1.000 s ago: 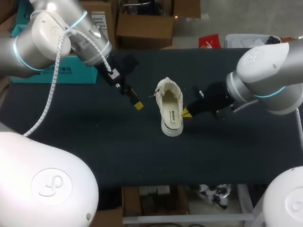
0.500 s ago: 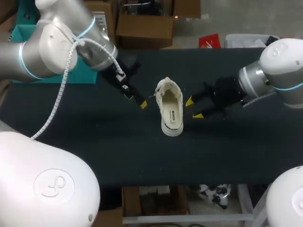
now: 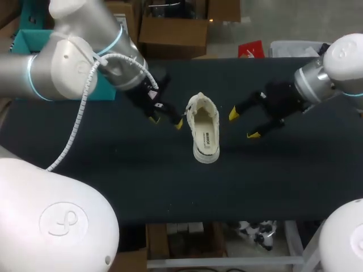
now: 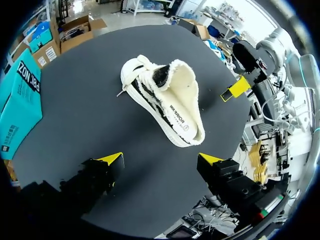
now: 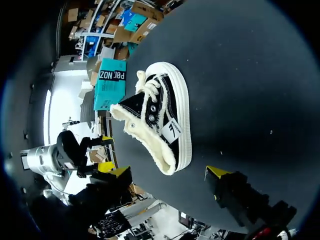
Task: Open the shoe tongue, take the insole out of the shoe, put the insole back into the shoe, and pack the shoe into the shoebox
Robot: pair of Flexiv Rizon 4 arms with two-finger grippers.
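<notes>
A black high-top shoe [image 3: 205,131] with a white sole and cream fleece lining stands on its sole mid-table, laces at the far end. The insole shows inside the lining. My left gripper [image 3: 166,120] is open just left of the shoe's collar; in the left wrist view the shoe [image 4: 170,100] lies ahead of its spread fingers [image 4: 161,160]. My right gripper [image 3: 244,124] is open and empty, a short way right of the shoe. In the right wrist view the shoe [image 5: 160,117] is ahead of the open gripper [image 5: 168,172], apart from it. The teal shoebox [image 3: 105,92] sits at the back left, mostly hidden by my left arm.
The black table [image 3: 170,187] has bare cloth in front of the shoe and to its right. The teal box [image 4: 17,100] lies flat beside the table's left part, seen also as the teal box [image 5: 112,82] beyond the shoe in the right wrist view.
My right gripper has opened and drawn back to the right, away from the shoe's side. My left gripper has turned, almost in place. The shoe has stayed in place.
</notes>
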